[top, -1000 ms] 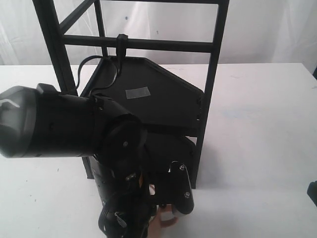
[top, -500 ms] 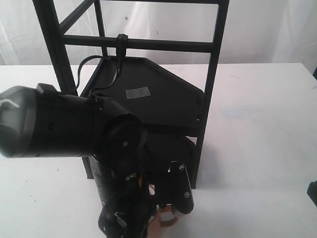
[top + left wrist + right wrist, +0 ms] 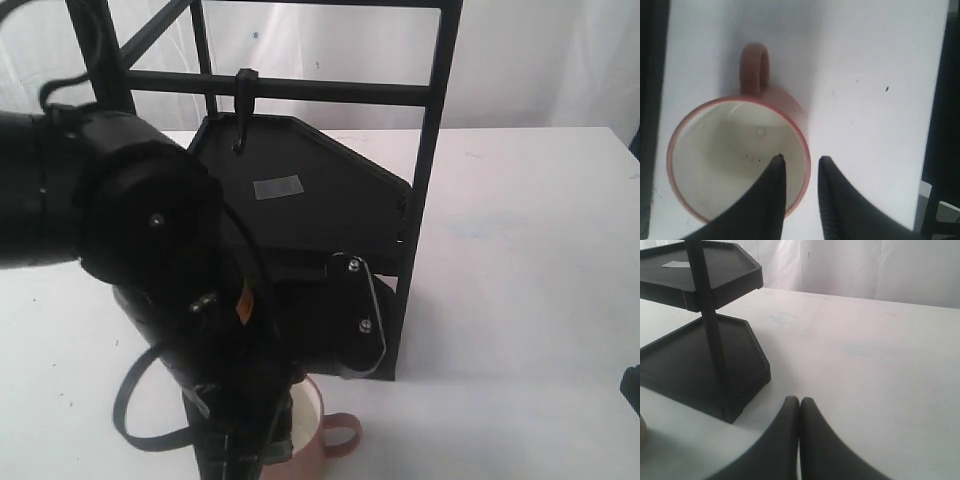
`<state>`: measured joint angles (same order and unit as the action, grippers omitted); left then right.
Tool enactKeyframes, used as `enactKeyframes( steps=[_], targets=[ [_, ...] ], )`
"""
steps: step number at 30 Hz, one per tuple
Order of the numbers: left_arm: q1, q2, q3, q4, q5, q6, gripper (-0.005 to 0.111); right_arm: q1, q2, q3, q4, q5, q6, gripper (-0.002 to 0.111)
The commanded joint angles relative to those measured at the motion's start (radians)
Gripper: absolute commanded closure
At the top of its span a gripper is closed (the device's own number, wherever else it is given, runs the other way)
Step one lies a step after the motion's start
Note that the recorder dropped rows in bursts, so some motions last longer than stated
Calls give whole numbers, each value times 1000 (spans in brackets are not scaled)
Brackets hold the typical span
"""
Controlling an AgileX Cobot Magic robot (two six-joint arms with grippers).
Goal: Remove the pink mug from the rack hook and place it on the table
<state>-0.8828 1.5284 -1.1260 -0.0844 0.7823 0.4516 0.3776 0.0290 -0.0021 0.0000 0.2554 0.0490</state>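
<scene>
Pink mug: we are seeing the pink mug (image 3: 735, 145) standing upright on the table (image 3: 870, 60), mouth up and cream inside showing. In the exterior view it is sitting just in front of the rack (image 3: 430, 150), at the lower edge of the picture.

Handle: the handle (image 3: 755, 67) is pointing away from the part of the rim where the fingers are, so it is not getting in their way.

Left gripper: the left gripper (image 3: 801, 157) is hanging over the rim, with one of its fingers (image 3: 770, 200) over the inside of the mug and the other outside, the mug wall between them. A strip of cream and a strip of white table are showing in the gap, so we are judging that the jaws are standing apart and are not pressing on the wall.

Reason for this hold: we are thinking that taking the mug by its wall is letting it stay vertical, so its base is meeting the table flat.

Rack hook: the rack hook (image 3: 243, 110) is hanging bare from the horizontal bar, high above the mug and well apart from it.

Left arm: the left arm (image 3: 110, 220) is bending down over the mug and hiding much of the rack's lower part.

Right gripper: the right gripper (image 3: 799, 401) is keeping its fingers together on nothing, low over the table near a corner of the rack; we are guessing it is waiting aside to leave room.

Progress: we are judging the task as nearly done. The retreat is asking for a straight lift, because the inner finger could catch the rim and tip the mug.
</scene>
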Motion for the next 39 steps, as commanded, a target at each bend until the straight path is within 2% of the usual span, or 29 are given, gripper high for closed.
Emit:
enactKeyframes(
  steps=[1,9,12,14,15,26,39],
  targets=[
    [-5,-99,-4,-77,40,-16,78,-9,-3,2,0,-7,1,108],
    [-5,-238,-4,-274,68,-32,80,-9,-3,2,0,-7,1,108],
    [-5,-287,-4,-327,95,-32,93,-9,-3,2,0,-7,1,108],
    [-5,-326,-4,-356,101,-30,106,-9,-3,2,0,-7,1,108],
    [-5,-342,-4,-362,103,-30,107,-9,-3,2,0,-7,1,108],
    [-5,-547,-4,-446,7,-42,107,-9,-3,2,0,-7,1,108],
    [-5,-609,-4,-460,-12,-53,107,-9,-3,2,0,-7,1,108]
  ],
)
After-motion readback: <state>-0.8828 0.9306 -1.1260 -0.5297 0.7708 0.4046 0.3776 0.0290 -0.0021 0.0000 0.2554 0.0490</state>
